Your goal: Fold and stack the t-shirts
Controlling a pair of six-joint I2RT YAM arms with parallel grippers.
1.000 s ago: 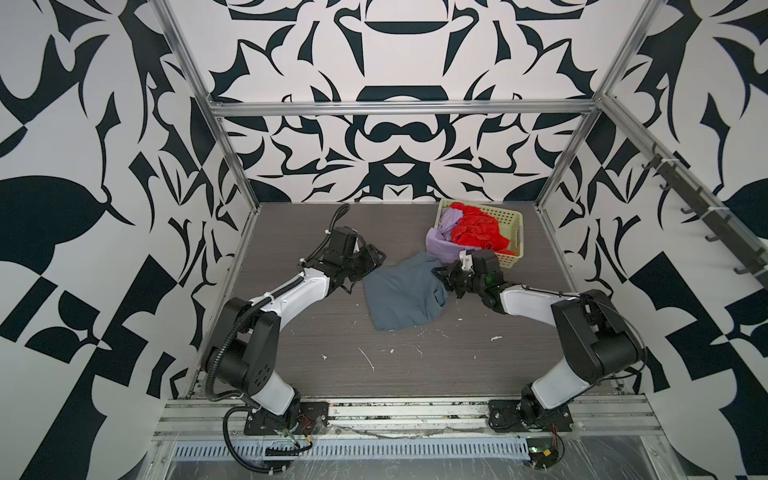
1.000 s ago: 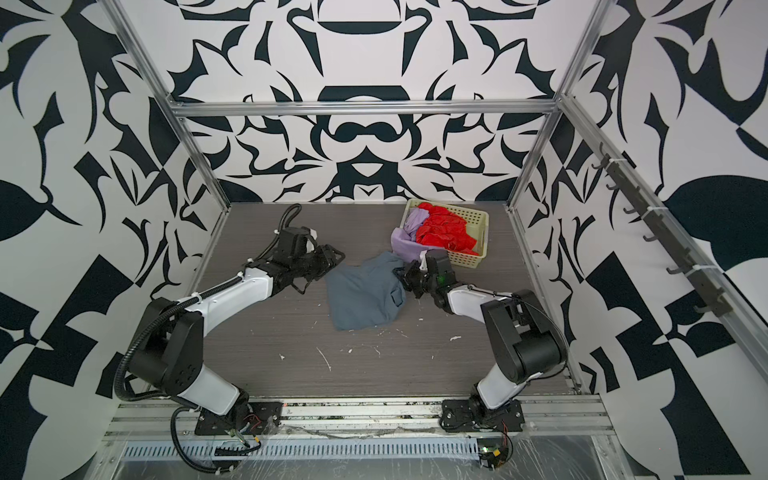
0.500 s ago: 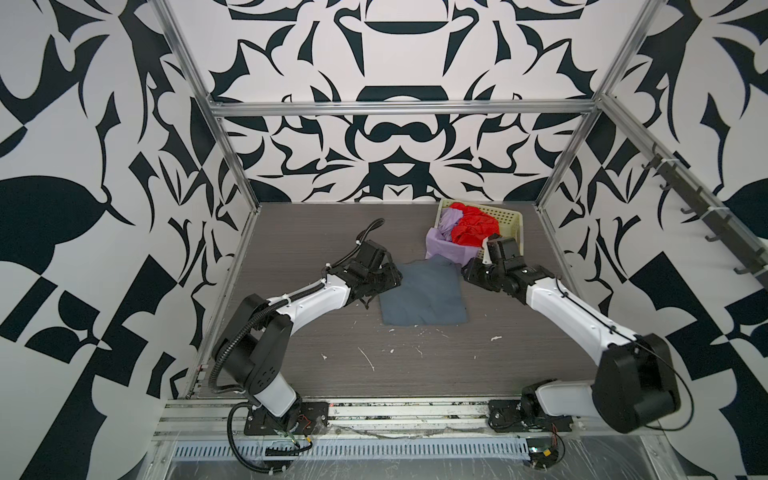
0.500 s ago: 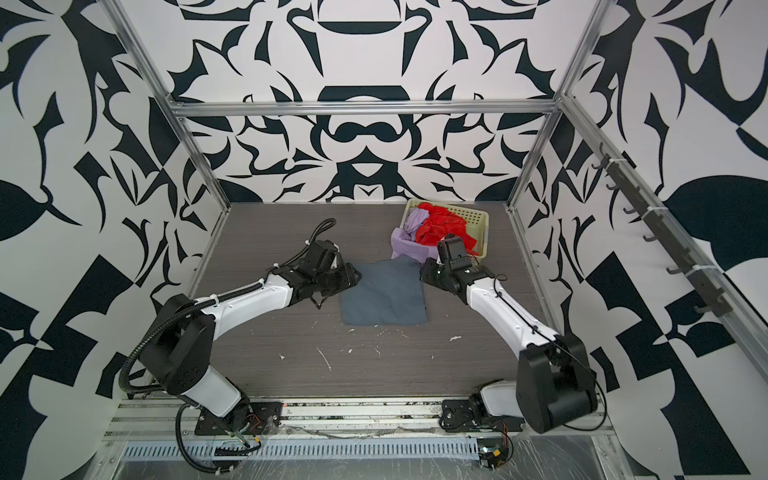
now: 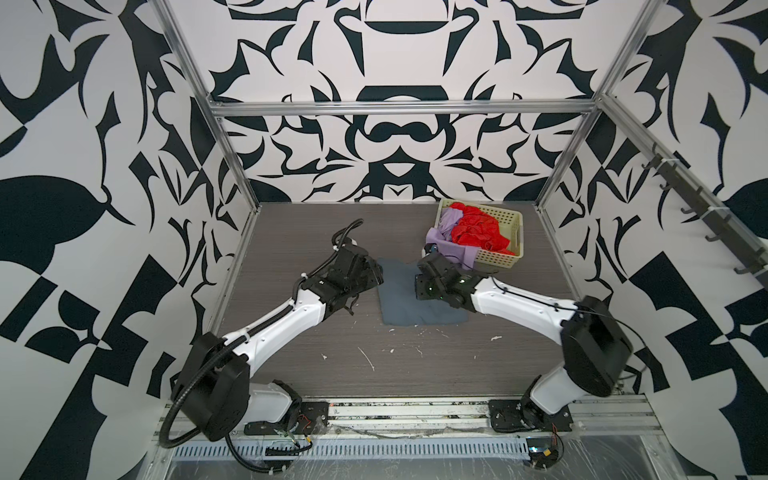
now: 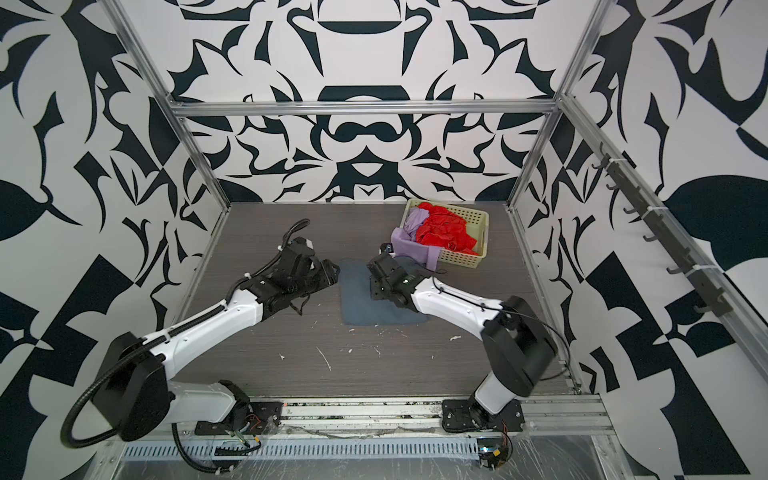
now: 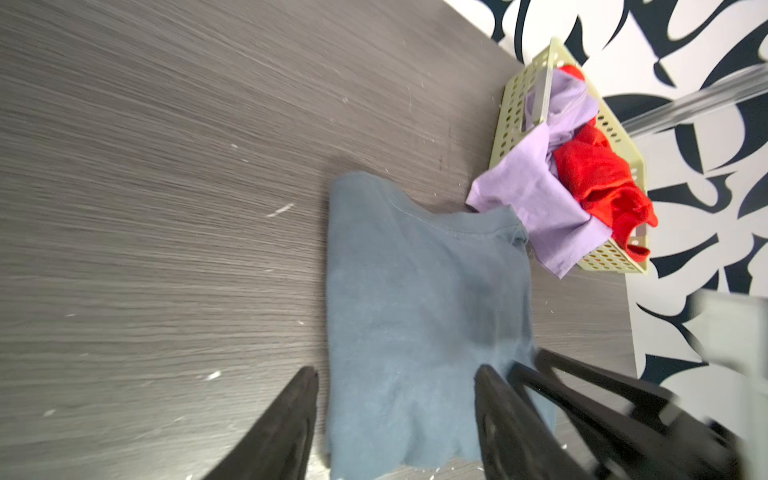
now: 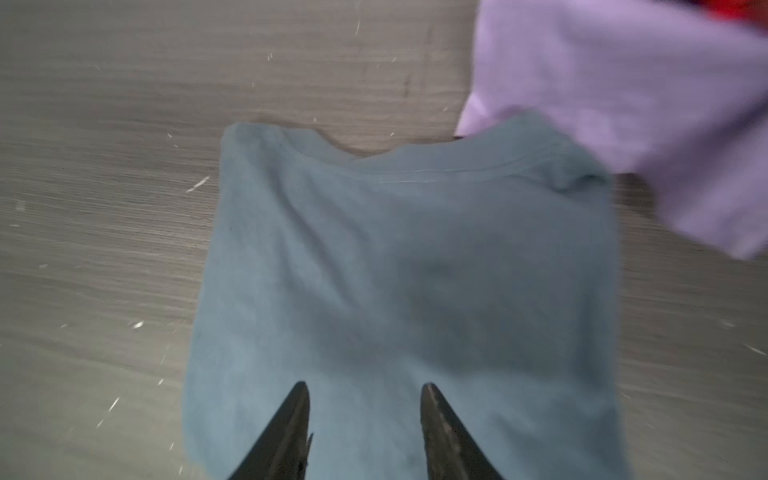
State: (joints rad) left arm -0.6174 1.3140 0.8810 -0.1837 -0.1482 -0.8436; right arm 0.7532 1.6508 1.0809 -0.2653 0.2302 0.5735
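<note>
The slate blue-grey t-shirt lies flat on the table as a folded rectangle, its collar toward the back. My left gripper is open at the shirt's left edge, one finger over the table and one over the cloth. My right gripper hovers open over the shirt and holds nothing. The red t-shirt lies crumpled in the basket. The lilac t-shirt hangs over the basket's front-left corner, close to the blue shirt's collar.
The cream perforated basket stands at the back right of the grey wood-grain table. White flecks dot the table in front of the shirt. Metal frame posts and patterned walls enclose the table.
The blue-grey shirt went from rumpled at its right side to a flat folded rectangle. My right gripper opened and let it go, then moved left over the shirt. My left gripper stayed at the shirt's edge.
</note>
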